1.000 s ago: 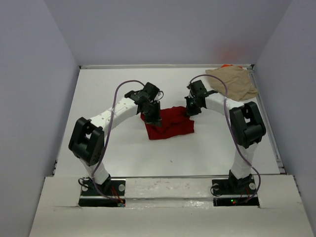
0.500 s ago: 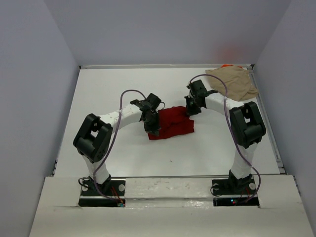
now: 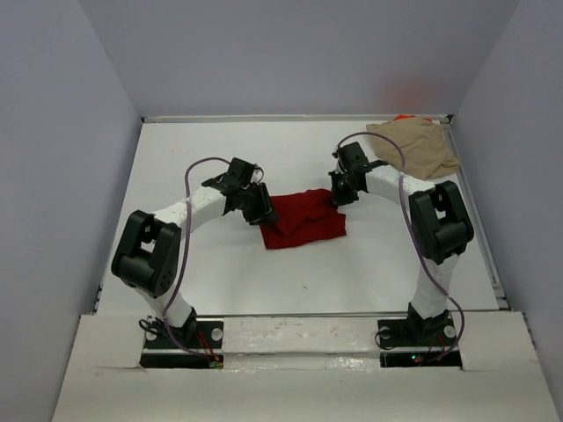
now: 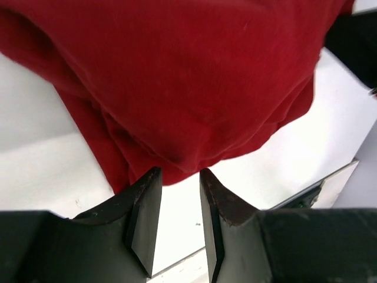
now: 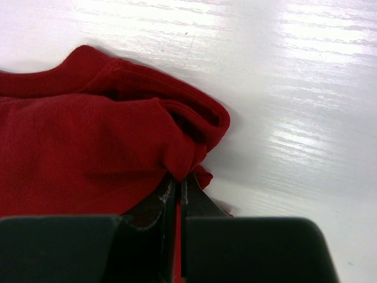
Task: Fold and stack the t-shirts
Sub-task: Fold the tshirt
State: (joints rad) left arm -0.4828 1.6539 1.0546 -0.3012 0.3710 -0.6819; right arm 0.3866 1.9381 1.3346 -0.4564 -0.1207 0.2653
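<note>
The dark red t-shirt (image 3: 303, 220) lies bunched and partly folded at the table's middle. My left gripper (image 3: 265, 213) stands open at its left edge; in the left wrist view its tips (image 4: 179, 178) sit just short of the red cloth (image 4: 177, 76), with bare table between the fingers. At the shirt's right corner, my right gripper (image 3: 338, 197) is shut on a pinch of the red fabric (image 5: 88, 147), its fingertips (image 5: 179, 181) pressed together. The tan t-shirt (image 3: 415, 147) lies folded at the back right corner, a sliver of orange fabric (image 3: 403, 117) showing behind it.
Grey walls close in the white table (image 3: 202, 167) on the left, back and right. A raised rail (image 3: 299, 315) runs along the near edge in front of the arm bases. The right arm's elbow (image 3: 438, 220) stands close to the tan shirt.
My left gripper has opened and let go of the red shirt's left edge, and the arm has drawn back to the left. The right gripper has held still.
</note>
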